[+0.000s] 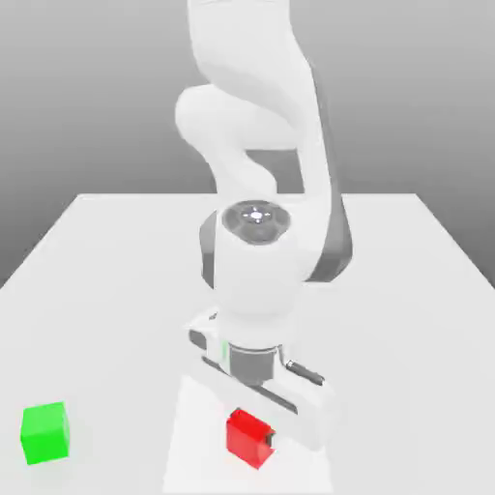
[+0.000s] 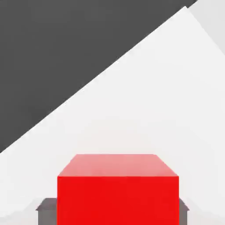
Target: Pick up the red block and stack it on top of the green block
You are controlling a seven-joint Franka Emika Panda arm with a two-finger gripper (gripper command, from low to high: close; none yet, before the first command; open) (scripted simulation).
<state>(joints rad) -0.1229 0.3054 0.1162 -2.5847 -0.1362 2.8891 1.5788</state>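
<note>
While the green block sat alone on the desk, the red block was off to the exterior view's right of it, well apart from it, with the claw directly over and around it. The two fingers stood only as far apart as the block was wide, one against each of two opposite sides, and the claw appeared to have the red block firmly between them. Whether the block's underside was touching the desk or just above it could not be told.

The step in hand was thus judged to be the grasp, at or near the start of the lift; the stacking had yet to be done. The next move called for a straight rise, high enough that the red block's lower edge would pass over the green block's top, and then a level carry toward the green block. The claw was turned at an angle to the green block's faces, so some rotation on the way would help the two line up. Too low a carry could knock the green block aside, and an off-centre release could let the red one tip off it
</note>
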